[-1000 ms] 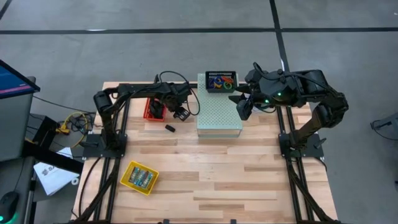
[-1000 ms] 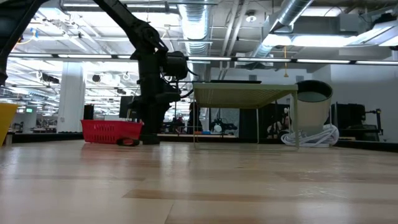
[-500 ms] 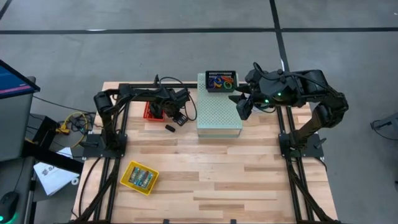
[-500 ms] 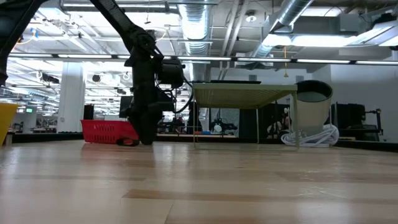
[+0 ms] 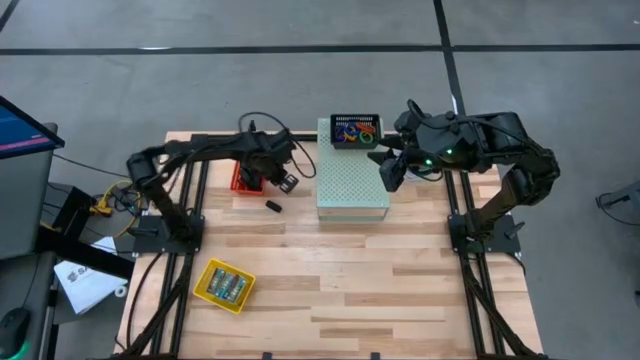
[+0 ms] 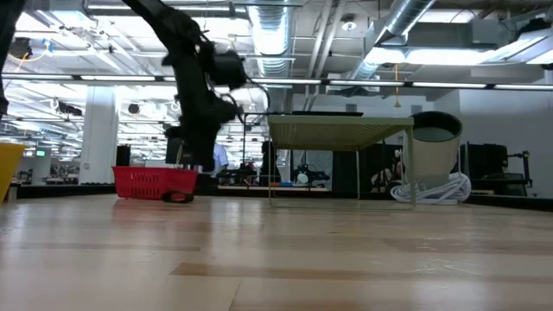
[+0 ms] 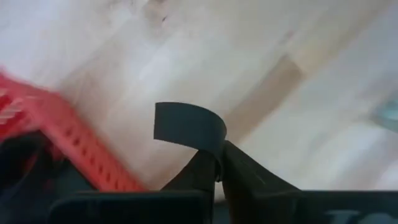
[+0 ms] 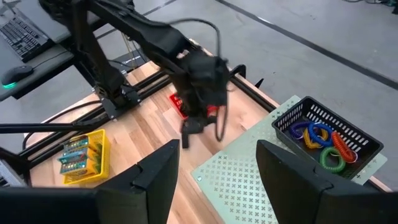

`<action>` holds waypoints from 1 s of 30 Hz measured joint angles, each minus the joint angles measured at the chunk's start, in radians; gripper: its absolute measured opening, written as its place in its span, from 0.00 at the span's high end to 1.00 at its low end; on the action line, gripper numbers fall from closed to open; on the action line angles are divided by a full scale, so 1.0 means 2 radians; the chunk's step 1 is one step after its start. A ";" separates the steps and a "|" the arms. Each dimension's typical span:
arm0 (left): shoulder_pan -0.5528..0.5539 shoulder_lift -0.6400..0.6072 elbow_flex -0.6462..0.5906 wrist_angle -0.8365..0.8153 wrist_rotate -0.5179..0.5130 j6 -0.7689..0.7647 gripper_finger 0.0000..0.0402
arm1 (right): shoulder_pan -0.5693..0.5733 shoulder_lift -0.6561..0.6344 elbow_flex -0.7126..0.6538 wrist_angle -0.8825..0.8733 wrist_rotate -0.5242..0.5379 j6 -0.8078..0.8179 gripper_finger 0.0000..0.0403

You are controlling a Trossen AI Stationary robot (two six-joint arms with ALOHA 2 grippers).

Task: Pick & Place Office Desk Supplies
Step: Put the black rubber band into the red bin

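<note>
Table: pale wooden plank top (image 5: 330, 270), smooth, with light and darker strips, filling the middle of the high view.
Red basket: one small red plastic basket (image 5: 243, 178) with latticed walls, upper left of the table in the high view; contents cannot be made out.
Left gripper: the left gripper (image 7: 217, 169) hangs above the wood just beside the red basket's rim; its two dark fingers are pressed together on one thin black strap, a curved flexible piece that stands up from the fingertips.
Loose strap: one more small black strap lies on the bare wood just below the red basket in the high view, apart from the gripper.
Perforated shelf: one large pale green shelf (image 5: 352, 183) with a top dotted by small holes, upper centre of the table.
Black basket: one black wire-mesh basket (image 8: 329, 134) stands on the far end of the perforated shelf; it holds coiled elastic loops (image 8: 322, 144) in orange, blue, green and purple, too tangled to count.
Yellow tray: one yellow plastic tray (image 5: 224, 285) at the lower left of the table, holding several green-blue packets (image 8: 75, 150) side by side.
Right gripper: the right gripper (image 8: 217, 180) hovers over the right edge of the perforated shelf, fingers spread wide, nothing between them.
</note>
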 joint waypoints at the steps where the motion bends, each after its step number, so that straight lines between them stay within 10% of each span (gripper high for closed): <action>1: 0.002 -0.014 0.000 -0.010 0.005 -0.004 0.99 | 0.000 0.001 0.000 0.000 0.004 0.000 0.48; 19: 0.096 -0.088 0.000 -0.157 -0.037 -0.021 0.96 | 0.000 0.022 0.000 0.015 0.005 -0.023 0.48; 30: 0.115 -0.079 0.000 -0.147 -0.031 0.004 0.55 | 0.000 0.019 0.000 0.014 0.005 -0.023 0.48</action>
